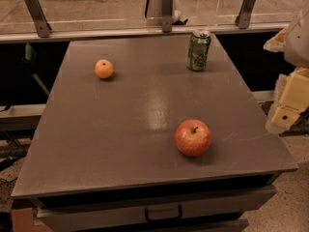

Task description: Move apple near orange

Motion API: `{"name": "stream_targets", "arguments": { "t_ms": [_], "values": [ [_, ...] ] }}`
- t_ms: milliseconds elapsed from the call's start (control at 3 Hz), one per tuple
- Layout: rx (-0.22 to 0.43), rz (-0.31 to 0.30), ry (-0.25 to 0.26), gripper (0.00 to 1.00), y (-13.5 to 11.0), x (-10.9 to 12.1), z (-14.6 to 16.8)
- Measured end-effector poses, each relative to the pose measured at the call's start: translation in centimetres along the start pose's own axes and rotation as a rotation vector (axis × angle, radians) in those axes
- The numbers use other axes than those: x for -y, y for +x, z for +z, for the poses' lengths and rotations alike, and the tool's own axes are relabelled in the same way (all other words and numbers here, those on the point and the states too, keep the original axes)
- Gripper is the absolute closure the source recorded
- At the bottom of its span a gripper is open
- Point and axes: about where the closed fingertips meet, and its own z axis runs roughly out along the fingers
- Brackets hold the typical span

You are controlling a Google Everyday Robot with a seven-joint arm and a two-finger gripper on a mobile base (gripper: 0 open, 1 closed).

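Note:
The red apple (193, 137) with yellowish streaks sits on the grey table top (120, 129), near the front right. The small pale-orange orange (104, 69) sits at the back left of the table, far from the apple. My gripper (289, 105) is at the right edge of the view, off the table's right side, to the right of and a little above the apple, touching nothing.
A green soda can (199, 50) stands upright at the back right of the table. A glass railing with metal posts (166, 8) runs behind the table. A drawer with a handle (163, 212) is below the front edge.

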Motion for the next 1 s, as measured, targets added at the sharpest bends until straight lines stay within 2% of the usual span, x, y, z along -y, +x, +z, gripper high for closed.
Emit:
{"name": "stream_targets", "arguments": {
  "t_ms": [667,1000],
  "values": [
    [0.043,-0.021,-0.024,0.0,-1.4,-0.6,1.0],
    [0.079,-0.043,-0.068,0.0,-3.6,-1.6,2.6]
  ]
}}
